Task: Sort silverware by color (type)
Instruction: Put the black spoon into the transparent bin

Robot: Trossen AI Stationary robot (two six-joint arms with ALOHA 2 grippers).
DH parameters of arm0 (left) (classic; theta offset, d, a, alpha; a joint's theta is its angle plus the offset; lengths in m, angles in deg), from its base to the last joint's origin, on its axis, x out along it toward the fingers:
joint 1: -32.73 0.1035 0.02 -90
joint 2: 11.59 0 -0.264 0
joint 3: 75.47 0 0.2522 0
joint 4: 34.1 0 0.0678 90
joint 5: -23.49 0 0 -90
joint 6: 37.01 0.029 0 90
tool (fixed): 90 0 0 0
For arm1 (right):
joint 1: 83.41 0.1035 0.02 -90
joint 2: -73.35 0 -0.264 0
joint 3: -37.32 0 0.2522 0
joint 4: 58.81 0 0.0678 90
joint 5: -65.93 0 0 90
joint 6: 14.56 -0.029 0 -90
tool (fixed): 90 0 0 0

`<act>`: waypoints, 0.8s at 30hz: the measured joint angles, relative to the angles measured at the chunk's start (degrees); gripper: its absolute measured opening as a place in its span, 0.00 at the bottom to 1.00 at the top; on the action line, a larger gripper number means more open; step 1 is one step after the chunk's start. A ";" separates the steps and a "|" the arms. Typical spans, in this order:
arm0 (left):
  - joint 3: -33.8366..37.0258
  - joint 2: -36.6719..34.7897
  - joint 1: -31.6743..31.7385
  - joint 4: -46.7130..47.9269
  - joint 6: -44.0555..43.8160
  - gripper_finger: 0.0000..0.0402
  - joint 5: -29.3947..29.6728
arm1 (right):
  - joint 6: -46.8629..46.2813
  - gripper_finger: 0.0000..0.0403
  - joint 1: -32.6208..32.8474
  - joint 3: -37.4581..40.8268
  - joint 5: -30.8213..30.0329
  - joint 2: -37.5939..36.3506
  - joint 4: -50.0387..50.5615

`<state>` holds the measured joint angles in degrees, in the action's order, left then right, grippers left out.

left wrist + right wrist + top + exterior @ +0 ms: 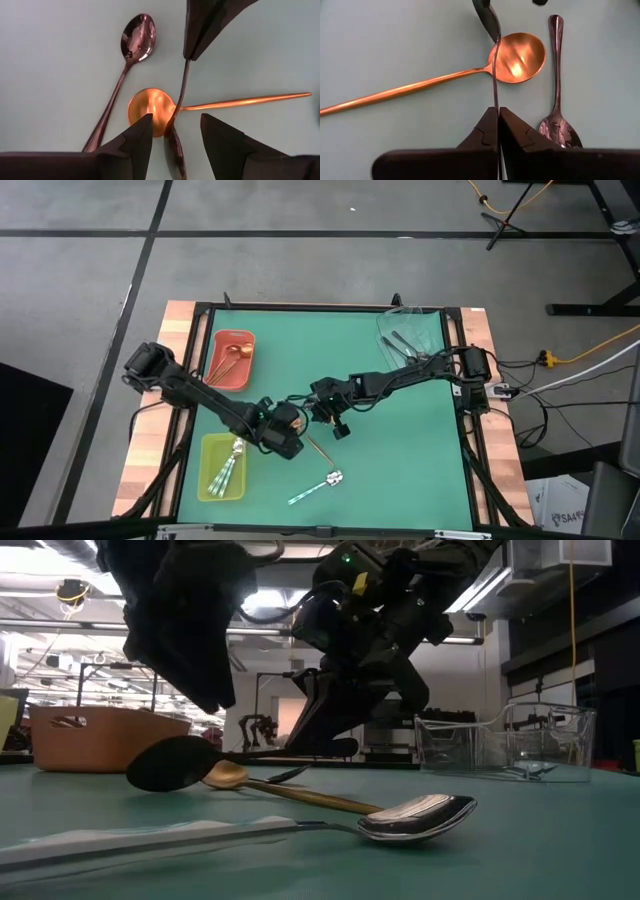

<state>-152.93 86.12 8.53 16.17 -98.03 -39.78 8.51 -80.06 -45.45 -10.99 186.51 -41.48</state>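
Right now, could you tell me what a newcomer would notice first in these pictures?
Mid-table, the right hand is shut on a dark spoon's handle, which crosses the bowl of a copper spoon. The left hand hangs open over the same pair. A second dark spoon lies beside them.

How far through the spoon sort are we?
Mostly done: copper spoons sit in the red tray, mint-handled ones in the yellow-green tray, dark ones in the clear tray. In hand: the right end effector pinches a black spoon. Left: the copper spoon, another dark spoon, one mint-handled spoon.
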 joint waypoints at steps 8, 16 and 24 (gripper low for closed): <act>0.00 2.12 0.20 -0.10 0.15 0.40 -1.17 | 0.00 0.00 0.00 0.00 0.00 0.00 -0.02; 0.00 5.93 0.19 -0.36 0.13 0.40 -2.30 | 0.00 0.00 0.00 -0.02 0.00 0.00 -0.02; 0.00 7.01 0.19 -0.37 0.14 0.38 -2.25 | -0.02 0.00 0.00 -0.02 -0.02 -0.02 -0.04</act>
<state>-152.93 93.13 8.72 15.80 -97.89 -42.02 8.48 -80.06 -45.48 -11.01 186.49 -41.51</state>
